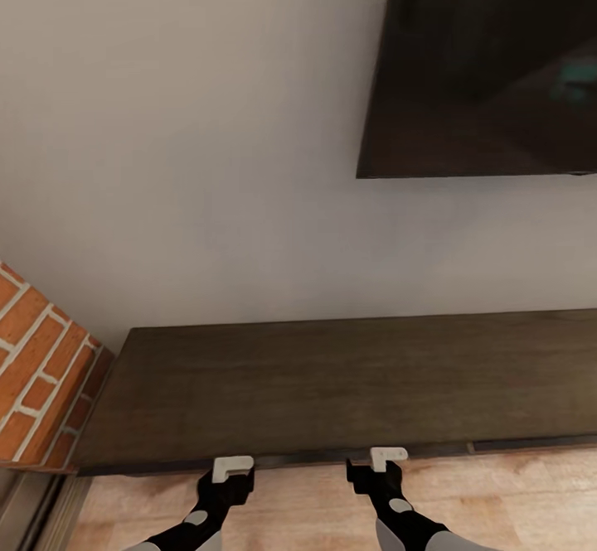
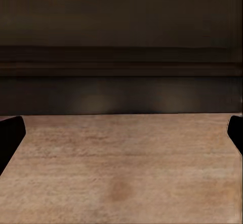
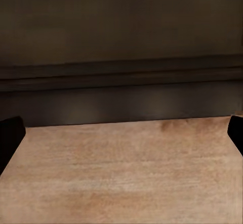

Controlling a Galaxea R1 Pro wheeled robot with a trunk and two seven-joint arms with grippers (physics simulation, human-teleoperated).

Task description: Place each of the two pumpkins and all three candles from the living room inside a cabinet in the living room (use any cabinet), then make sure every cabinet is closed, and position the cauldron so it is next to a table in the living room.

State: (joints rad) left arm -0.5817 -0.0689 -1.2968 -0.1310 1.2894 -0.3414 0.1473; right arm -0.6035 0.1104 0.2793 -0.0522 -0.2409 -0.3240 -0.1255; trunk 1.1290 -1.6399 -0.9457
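The long low dark-brown cabinet (image 1: pixel 332 385) stands against the wall, and I look down on its bare top. My left gripper (image 1: pixel 232 468) and right gripper (image 1: pixel 388 456) hang just in front of its front edge, low over the floor. In the left wrist view the gripper (image 2: pixel 121 138) is open, with black fingertips (image 2: pixel 7 138) at both sides, facing the cabinet's dark front (image 2: pixel 121 47). The right gripper (image 3: pixel 121 138) is open the same way before the cabinet front (image 3: pixel 121 42). Nothing lies between either pair of fingers. The pumpkins, candles, cauldron and table are out of view.
A large dark TV screen (image 1: pixel 489 62) hangs on the pale wall above the cabinet's right part. A red brick wall (image 1: pixel 37 369) stands at the cabinet's left end. Light wood floor (image 1: pixel 298 509) runs under both arms.
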